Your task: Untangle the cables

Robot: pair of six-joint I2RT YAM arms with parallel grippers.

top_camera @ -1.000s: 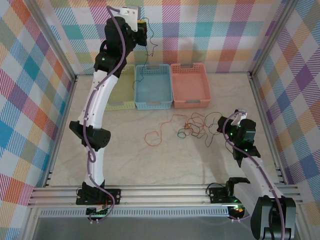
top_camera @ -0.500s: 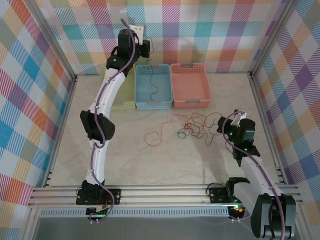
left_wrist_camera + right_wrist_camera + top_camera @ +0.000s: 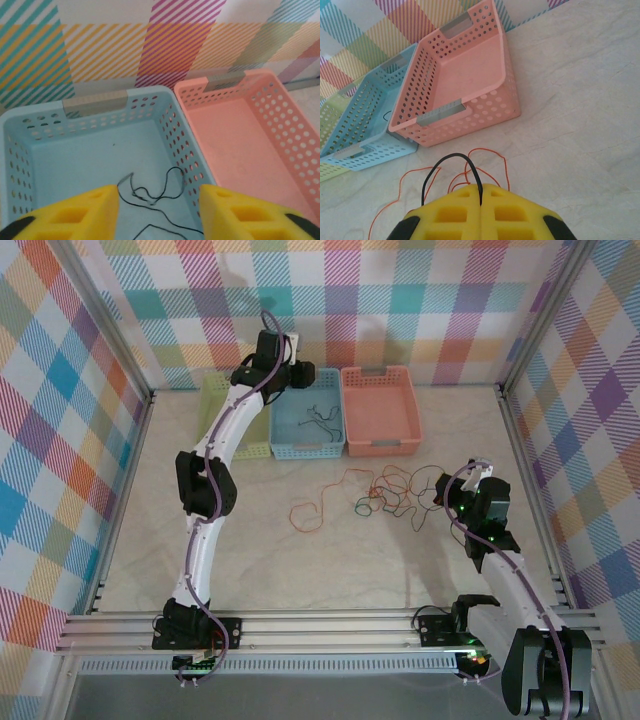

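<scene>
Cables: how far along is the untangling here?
Done: one thin dark cable lies in the light blue perforated basket, under the open left gripper. In hand: the right gripper is shut on a loop of thin black cable. Left: that cable and the thin orange cable lie tangled on the marbled table, outside any basket.

Three perforated plastic baskets stand touching along the far edge of the pale marbled tabletop: pale green basket leftmost, light blue basket in the middle, salmon-pink basket rightmost.
</scene>
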